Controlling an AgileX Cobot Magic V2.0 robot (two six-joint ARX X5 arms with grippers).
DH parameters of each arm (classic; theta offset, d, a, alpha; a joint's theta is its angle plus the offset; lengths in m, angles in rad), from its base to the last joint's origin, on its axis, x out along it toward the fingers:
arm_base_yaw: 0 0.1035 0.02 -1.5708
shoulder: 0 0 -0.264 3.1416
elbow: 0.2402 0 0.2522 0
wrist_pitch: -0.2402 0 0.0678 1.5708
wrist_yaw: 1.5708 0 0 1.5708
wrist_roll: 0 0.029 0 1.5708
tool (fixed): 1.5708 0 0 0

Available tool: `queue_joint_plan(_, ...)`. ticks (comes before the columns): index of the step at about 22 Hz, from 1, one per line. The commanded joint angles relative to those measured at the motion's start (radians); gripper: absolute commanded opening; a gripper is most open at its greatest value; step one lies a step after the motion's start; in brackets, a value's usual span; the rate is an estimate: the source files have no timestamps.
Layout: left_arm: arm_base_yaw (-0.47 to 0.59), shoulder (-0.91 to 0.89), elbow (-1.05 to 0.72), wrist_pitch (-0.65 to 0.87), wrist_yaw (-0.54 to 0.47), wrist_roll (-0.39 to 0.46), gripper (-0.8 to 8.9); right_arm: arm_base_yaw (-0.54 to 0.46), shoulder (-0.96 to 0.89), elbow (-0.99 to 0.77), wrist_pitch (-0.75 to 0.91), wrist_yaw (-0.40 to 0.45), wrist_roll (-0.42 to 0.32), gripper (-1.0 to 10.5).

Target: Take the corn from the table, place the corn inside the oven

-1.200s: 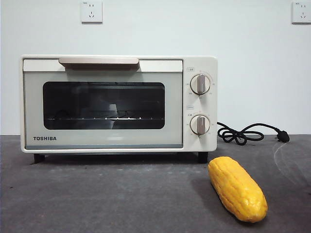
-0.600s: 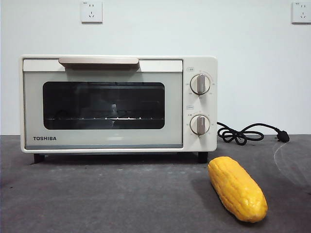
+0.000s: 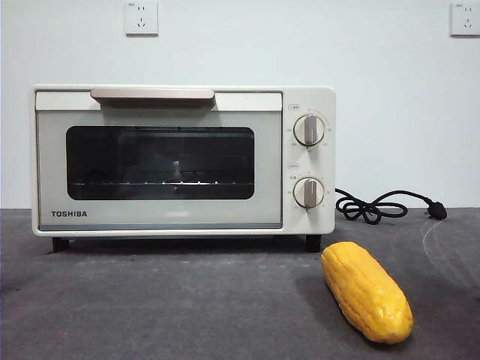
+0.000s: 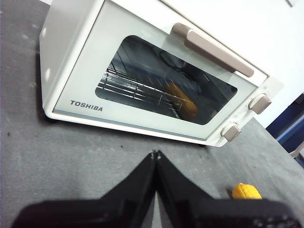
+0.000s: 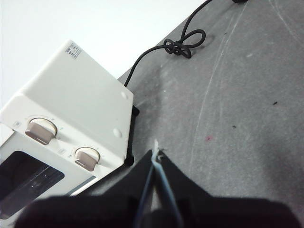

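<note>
Untouched, the corn (image 3: 367, 292) lies near the counter's (image 3: 150, 300) front right edge; both grippers' fingers are closed, empty. Likely light, ridged, best gripped mid-cob.

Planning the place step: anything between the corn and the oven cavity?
Yes. The oven door is shut, handle up against the top edge, blocking the cavity. The corn lies on the table in front of the oven's knob side; nothing else lies between them.
</note>
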Motion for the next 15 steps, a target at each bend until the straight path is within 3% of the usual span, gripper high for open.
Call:
queue_joint_plan(1,-0.002,0.0,-0.008,0.007,0.004,-0.007,-0.04,0.0,-0.002,-0.008,0.004,-0.003,0.016,0.0)
queue_joint_plan(10,-0.002,0.0,-0.008,0.007,0.005,-0.006,-0.04,0.0,-0.002,-0.008,0.001,-0.01,0.005,0.0)
queue_joint_plan(15,-0.004,0.001,0.001,0.009,0.042,-0.006,-0.05,0.0,-0.002,-0.008,0.008,-0.142,0.005,0.0)
